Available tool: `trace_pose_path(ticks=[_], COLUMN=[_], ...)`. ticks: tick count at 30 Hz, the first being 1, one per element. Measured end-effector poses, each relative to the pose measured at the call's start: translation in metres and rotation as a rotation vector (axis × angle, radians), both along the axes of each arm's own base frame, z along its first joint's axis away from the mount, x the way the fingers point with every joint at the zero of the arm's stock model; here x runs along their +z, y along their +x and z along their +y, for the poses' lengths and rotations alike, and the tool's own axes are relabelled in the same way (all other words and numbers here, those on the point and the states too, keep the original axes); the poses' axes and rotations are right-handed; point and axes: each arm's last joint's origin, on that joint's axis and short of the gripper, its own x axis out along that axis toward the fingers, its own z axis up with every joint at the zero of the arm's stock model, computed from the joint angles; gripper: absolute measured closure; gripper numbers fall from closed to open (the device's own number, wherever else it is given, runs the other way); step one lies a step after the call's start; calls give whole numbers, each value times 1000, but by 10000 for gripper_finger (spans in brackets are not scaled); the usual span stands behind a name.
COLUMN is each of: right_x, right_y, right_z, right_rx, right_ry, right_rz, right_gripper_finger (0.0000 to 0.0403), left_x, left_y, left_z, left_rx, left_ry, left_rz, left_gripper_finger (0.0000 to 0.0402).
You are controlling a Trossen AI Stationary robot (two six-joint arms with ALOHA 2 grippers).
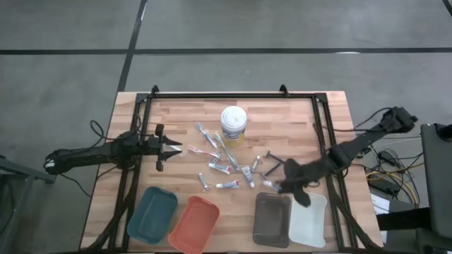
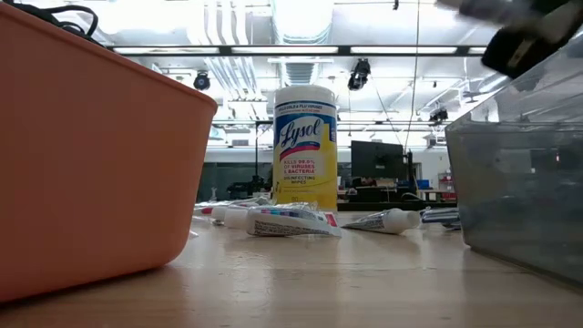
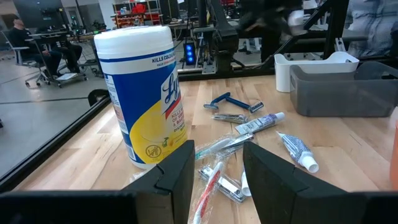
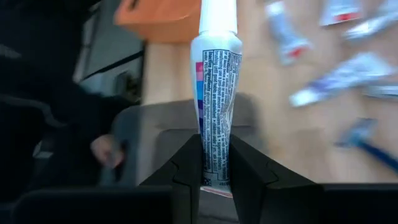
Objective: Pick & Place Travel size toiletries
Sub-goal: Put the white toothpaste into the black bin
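On the left, the left end effector (image 1: 171, 149) is held low over the counter (image 1: 183, 113), its fingers (image 3: 177, 171) parted with nothing between them, pointed at the scattered toiletries. Just past it, toothbrushes (image 1: 209, 140) are seen lying beside the white-lidded wipes tub (image 1: 233, 124), and small tubes (image 1: 227, 185) are spread across the middle of the counter, with razors (image 1: 270, 164) a little further right. Along the near edge, a teal tray (image 1: 152, 214), an orange tray (image 1: 193, 224), a grey tray (image 1: 272, 219) and a white tray (image 1: 308, 220) are lined up. On the right, the right end effector (image 1: 288, 185) is poised above the grey tray, clamped on a small tube (image 4: 216, 112), which is carried clear of the counter.
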Motion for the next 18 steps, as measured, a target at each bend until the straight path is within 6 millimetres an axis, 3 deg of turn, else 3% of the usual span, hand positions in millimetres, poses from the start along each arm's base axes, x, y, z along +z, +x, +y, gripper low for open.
trace_pose_path(ticks=[8, 18], right_x=[-14, -52], right_y=[2, 14], right_z=[43, 58], right_rx=[140, 97], right_ry=[29, -12], right_rz=[-11, 158], right_gripper_finger=[344, 344], left_x=[0, 0], left_y=[0, 0], left_z=[0, 0], left_rx=[0, 0], left_ry=[0, 0], left_rz=[0, 0], left_gripper_finger=[259, 259])
